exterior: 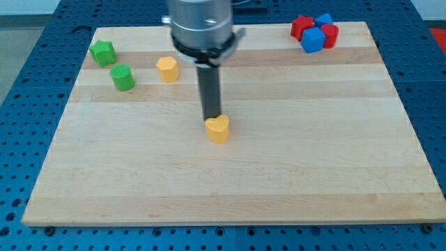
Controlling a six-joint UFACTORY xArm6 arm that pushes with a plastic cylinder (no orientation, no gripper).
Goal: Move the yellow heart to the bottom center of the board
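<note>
Rod: a straight dark rod hangs down from a grey round housing at the view's top centre, standing upright over the tabletop (293,174)
My tip (212,118): it sits just at the upper edge of the yellow heart, touching it or very nearly so, on the side toward the view's top
Fingers: the arm ends in the bare rod with no grasping part on it, so nothing is apart, together or clamped
Yellow heart (218,130): it lies near the middle of the board, a little toward the view's left of centre, directly below my tip in the view, and well apart from the board's bottom edge
Yellow block (167,69): a second yellow piece, shape hard to make out, sits toward the view's upper left, well apart from the heart and to the left of the rod
Green blocks: one green star-like block (102,53) lies near the upper left corner; a green rounded block (123,77) sits just below and to the right of it, near but apart
Red and blue cluster: at the view's upper right, a red block (301,27), a blue cube (313,40), a second red block (329,35) and a second blue block (324,19) huddle together, touching or nearly so
Surround: a blue perforated surface (28,104) frames the wooden board on all sides
</note>
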